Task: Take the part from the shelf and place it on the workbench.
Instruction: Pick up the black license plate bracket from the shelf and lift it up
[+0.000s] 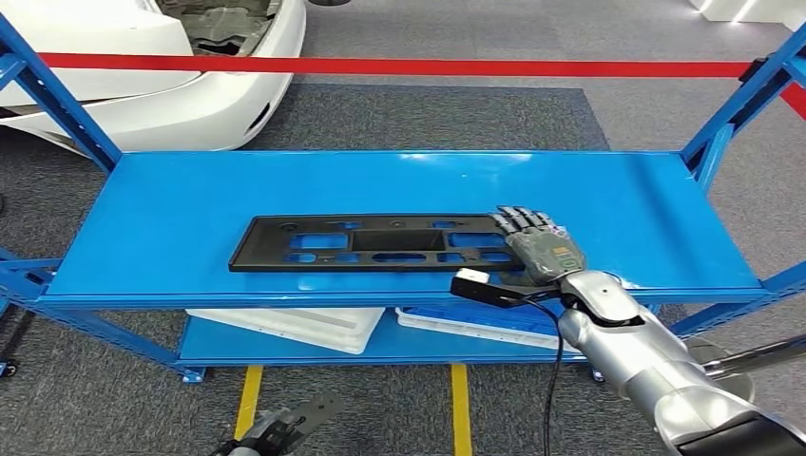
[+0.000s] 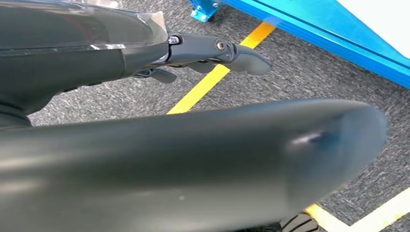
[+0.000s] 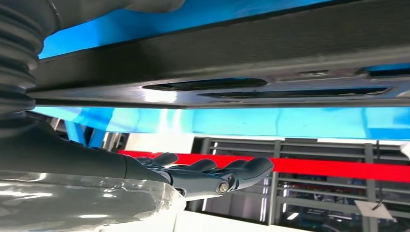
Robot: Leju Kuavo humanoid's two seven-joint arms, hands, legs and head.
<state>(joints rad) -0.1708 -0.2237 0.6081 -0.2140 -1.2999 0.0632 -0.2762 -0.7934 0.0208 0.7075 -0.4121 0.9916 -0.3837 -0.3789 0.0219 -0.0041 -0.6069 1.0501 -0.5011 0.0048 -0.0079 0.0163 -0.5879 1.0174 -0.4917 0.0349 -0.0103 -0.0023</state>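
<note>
No text, label, brand, number or sign can be read in any of the views. The green patch on the back of the right hand (image 1: pixel 544 249) may carry markings, but they are too small to make out. The white tag hanging near the red barrier tape (image 3: pixel 338 168) in the right wrist view is blank or too blurred to read.

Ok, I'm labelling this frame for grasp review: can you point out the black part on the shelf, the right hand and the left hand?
black part (image 1: pixel 285 249), head view, on its solid left end.
right hand (image 1: pixel 542 249), head view, on the back of the hand at the part's right end.
left hand (image 1: pixel 285 427), head view, on the fingers low above the floor.
</note>
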